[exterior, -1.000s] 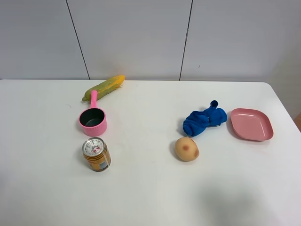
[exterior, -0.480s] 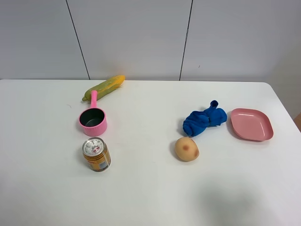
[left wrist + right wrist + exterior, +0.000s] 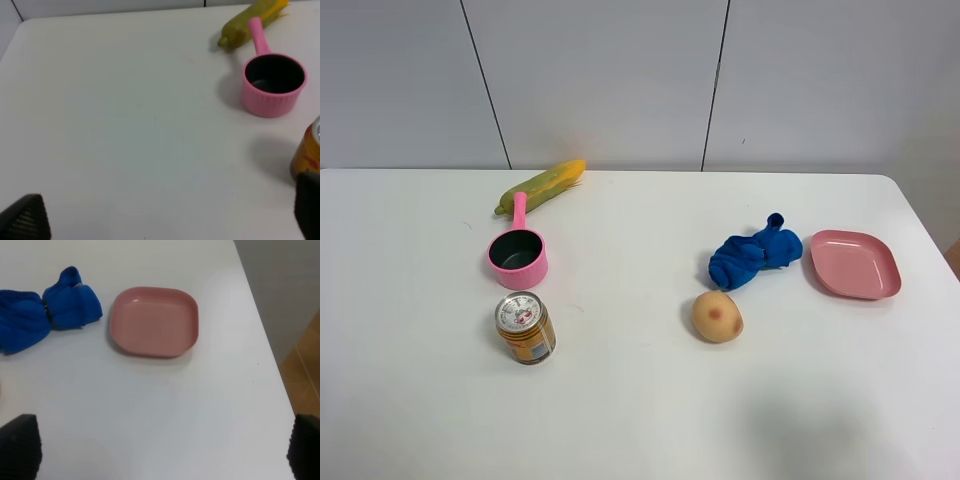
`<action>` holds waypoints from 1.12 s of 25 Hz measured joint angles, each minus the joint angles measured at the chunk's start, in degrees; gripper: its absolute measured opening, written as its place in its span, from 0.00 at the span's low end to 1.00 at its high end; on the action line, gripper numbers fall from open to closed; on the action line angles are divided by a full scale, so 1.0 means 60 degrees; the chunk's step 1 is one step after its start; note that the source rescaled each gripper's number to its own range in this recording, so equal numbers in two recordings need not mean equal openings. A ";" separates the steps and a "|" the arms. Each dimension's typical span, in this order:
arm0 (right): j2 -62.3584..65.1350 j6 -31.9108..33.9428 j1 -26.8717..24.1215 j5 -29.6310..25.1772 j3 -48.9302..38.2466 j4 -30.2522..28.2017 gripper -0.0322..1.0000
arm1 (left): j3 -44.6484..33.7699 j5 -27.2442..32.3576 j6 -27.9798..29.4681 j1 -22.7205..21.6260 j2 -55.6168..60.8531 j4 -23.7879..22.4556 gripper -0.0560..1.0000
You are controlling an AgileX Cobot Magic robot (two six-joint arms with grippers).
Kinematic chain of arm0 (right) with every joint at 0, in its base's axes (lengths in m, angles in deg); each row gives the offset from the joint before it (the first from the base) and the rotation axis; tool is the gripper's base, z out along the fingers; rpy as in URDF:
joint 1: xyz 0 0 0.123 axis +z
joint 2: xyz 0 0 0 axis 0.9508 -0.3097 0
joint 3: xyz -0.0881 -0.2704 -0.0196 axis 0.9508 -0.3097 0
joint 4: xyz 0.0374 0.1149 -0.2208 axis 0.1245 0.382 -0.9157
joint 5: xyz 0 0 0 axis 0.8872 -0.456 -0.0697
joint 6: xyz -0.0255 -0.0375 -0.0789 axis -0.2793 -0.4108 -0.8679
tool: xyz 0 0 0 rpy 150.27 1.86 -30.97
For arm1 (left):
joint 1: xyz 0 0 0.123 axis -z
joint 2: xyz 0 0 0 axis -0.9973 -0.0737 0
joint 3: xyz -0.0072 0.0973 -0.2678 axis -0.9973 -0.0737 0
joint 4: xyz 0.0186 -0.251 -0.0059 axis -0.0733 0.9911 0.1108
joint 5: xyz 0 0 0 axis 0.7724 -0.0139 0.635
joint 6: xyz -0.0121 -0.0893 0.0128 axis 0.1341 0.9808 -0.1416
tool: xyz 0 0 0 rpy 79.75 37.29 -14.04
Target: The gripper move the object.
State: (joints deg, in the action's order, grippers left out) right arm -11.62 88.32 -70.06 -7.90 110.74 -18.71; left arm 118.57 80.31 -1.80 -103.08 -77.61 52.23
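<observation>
Objects for the move lie in two groups on the white table (image 3: pixel 620 400), and the views do not show you which one is meant.

On your left side a corn cob (image 3: pixel 542 186) lies at an angle near the back edge. The handle of a pink pot (image 3: pixel 518 258) points toward it, its tip just beside or touching the cob. A tin can (image 3: pixel 525 327) stands upright just in front of the pot, apart from it. The pot stands upright and you can see its dark bottom.

On your right side a potato (image 3: pixel 717 316) sits nearest the front. A bunched blue cloth (image 3: pixel 753 255) lies just behind it, close but seemingly not touching. A pink plate (image 3: pixel 855 264) rests flat beside the cloth toward the right edge of the table, with a narrow gap between them. The plate's pink surface shows bare.

Neither arm appears in the high view. In the left wrist view the left gripper (image 3: pixel 165 215) is spread wide, its dark fingertips (image 3: pixel 22 220) at opposite corners of the picture over bare table. The pot (image 3: pixel 273 85), the corn cob (image 3: pixel 250 17) and the can (image 3: pixel 311 150) lie off to one side of it. The right gripper (image 3: pixel 160 447) is likewise spread wide over bare table, with the plate (image 3: pixel 154 321) and the cloth (image 3: pixel 45 315) ahead of it and nothing between its fingers.
</observation>
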 joint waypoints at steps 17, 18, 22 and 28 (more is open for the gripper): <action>0.0000 0.0000 0.0000 0.0000 0.0000 0.0000 1.00 | 0.0000 0.0000 0.0003 0.0000 0.0000 0.0000 1.00; 0.0000 0.0000 0.0000 0.0000 0.0000 0.0000 1.00 | 0.0000 0.0000 0.0003 0.0000 0.0000 0.0000 1.00; 0.0000 0.0000 0.0000 0.0000 0.0000 0.0000 1.00 | 0.0000 0.0000 0.0003 0.0000 0.0000 0.0000 1.00; 0.0000 0.0000 0.0000 0.0000 0.0000 0.0000 1.00 | 0.0000 0.0000 0.0003 0.0000 0.0000 0.0000 1.00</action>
State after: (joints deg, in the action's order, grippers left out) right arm -11.62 88.32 -70.06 -7.90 110.74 -18.71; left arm 118.57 80.31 -1.79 -103.08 -77.61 52.23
